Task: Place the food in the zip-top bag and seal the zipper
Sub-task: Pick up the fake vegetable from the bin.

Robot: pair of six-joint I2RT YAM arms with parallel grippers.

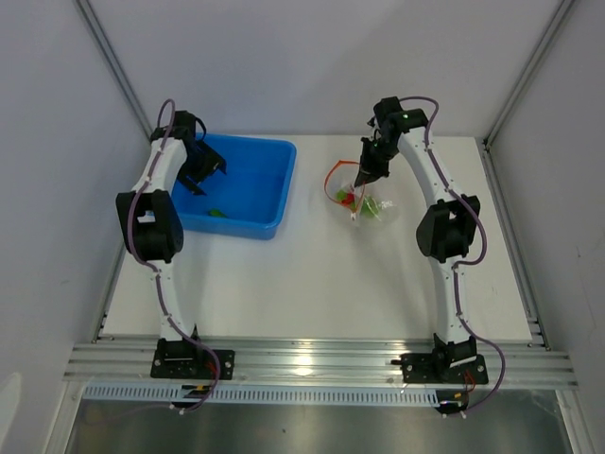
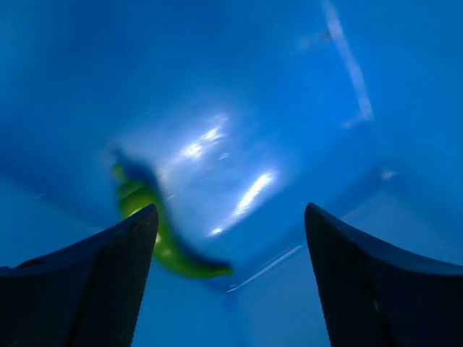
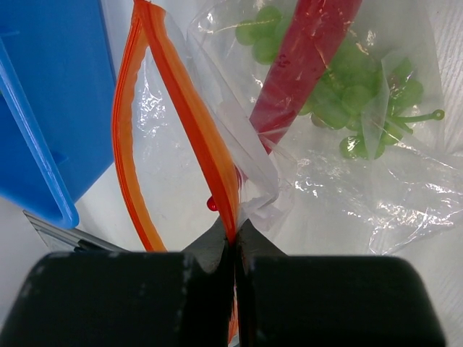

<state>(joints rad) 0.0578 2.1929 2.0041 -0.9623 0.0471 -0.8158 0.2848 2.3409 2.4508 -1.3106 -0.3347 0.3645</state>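
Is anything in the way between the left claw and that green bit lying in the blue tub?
Nothing visible. The left gripper hangs open inside the blue tub, with the green piece lying on the tub floor just ahead. Between that piece and the zip-top bag, though, stands the tub's right wall.

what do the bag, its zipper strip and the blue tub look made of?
zip-top bag: thin clear plastic film, glossy; it crinkles and glints.
zipper: orange strip, probably firmer plastic, duller finish.
blue tub: looks like rigid moulded plastic, glossy; bright highlights on its floor in the left wrist view.
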